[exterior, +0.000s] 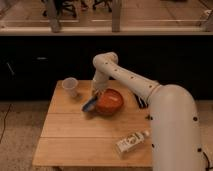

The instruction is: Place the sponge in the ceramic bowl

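Observation:
The blue sponge (90, 104) hangs tilted just left of the ceramic bowl (111, 102), an orange-red glossy bowl in the middle of the wooden table (75, 135). My gripper (97, 96) comes down from the white arm over the bowl's left rim and is shut on the sponge's upper end. The sponge's lower end points toward the table, close to the outside of the bowl's wall. The arm hides part of the bowl's far rim.
A small white cup (70, 86) stands at the table's back left. A white packet (131, 141) lies near the front right edge. A dark bar (140, 102) shows right of the bowl, partly behind the arm. A dark counter runs behind the table.

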Tool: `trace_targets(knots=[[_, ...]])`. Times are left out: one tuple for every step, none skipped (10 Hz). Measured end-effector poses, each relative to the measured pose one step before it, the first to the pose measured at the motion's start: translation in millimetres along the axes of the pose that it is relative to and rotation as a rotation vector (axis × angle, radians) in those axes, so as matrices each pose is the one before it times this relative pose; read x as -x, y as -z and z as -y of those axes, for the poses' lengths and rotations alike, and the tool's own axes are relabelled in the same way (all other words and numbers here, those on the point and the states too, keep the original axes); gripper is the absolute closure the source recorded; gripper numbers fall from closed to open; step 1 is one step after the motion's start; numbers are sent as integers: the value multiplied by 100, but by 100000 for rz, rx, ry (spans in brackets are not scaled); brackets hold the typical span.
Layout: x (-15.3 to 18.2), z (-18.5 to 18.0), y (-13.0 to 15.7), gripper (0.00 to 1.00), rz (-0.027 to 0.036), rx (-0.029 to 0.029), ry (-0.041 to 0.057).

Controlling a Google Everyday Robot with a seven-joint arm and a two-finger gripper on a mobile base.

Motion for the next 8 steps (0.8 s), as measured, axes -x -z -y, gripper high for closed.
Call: trace_targets(knots=[[-78, -159, 170, 98, 31, -422, -543], [-71, -269, 125, 98, 92, -331, -709], [-156, -334, 213, 98, -12, -537, -1107], [-140, -196, 124, 98, -34, -635, -898], [-83, -23, 46, 98, 102, -396, -412], [-10, 45, 53, 98, 24, -273, -96], [-124, -215, 167, 98, 6, -412, -708], [-116, -204, 137, 98, -9, -306, -617]])
